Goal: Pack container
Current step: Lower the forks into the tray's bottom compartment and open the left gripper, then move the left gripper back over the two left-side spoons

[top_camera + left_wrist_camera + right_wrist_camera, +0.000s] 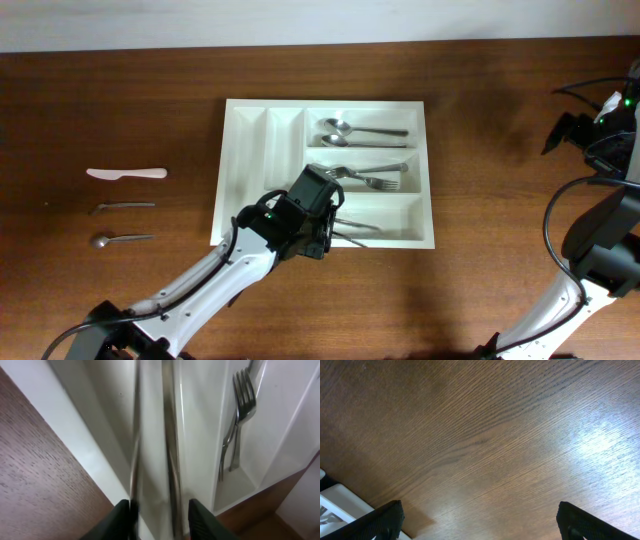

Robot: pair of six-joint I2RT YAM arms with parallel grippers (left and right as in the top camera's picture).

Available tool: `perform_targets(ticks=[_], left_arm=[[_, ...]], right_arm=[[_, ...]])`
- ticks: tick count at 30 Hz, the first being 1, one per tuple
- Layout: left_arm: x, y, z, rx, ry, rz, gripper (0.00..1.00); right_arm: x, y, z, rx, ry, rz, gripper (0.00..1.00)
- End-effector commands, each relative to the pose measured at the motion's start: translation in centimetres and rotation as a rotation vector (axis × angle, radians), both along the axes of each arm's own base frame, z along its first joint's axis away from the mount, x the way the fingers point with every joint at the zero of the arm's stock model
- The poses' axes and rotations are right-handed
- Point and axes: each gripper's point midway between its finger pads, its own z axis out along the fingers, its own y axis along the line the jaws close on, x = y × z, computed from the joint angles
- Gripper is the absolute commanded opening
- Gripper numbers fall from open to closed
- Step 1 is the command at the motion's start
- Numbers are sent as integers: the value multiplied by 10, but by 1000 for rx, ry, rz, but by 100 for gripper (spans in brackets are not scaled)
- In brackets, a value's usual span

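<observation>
The white cutlery tray [245, 170] lies mid-table; two spoons [345, 132] are in its top wide compartment and forks [365, 177] in the middle one. My left gripper [328, 228] hangs low over the left end of the bottom wide compartment. In the left wrist view its fingers [160, 520] are apart. The two long arms of a pair of metal tongs [170, 460] run between them, blurred, held above the tray [90, 425]; the forks [240, 410] show to the right. My right gripper [480, 520] is wide open and empty above bare wood at the far right [565, 130].
On the table left of the tray lie a pale plastic knife [125, 173], a thin metal utensil [122, 206] and a metal spoon [120, 239]. A corner of the tray [340, 502] shows in the right wrist view. The two narrow compartments hold nothing.
</observation>
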Motion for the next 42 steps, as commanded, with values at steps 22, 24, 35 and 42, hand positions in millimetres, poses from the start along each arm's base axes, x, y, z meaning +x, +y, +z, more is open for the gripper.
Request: perform_targets(ticks=[22, 24, 35, 42], left_arm=[[92, 93, 125, 189, -357, -154, 99], [95, 128, 129, 202, -331, -62, 99], [23, 312, 82, 478, 118, 420, 99], [-12, 362, 20, 437, 251, 440, 99]], right_arm=[[3, 1, 13, -14, -37, 12, 99], [3, 1, 13, -14, -37, 12, 99], [3, 1, 13, -14, -37, 12, 99], [3, 1, 13, -14, -37, 12, 99]])
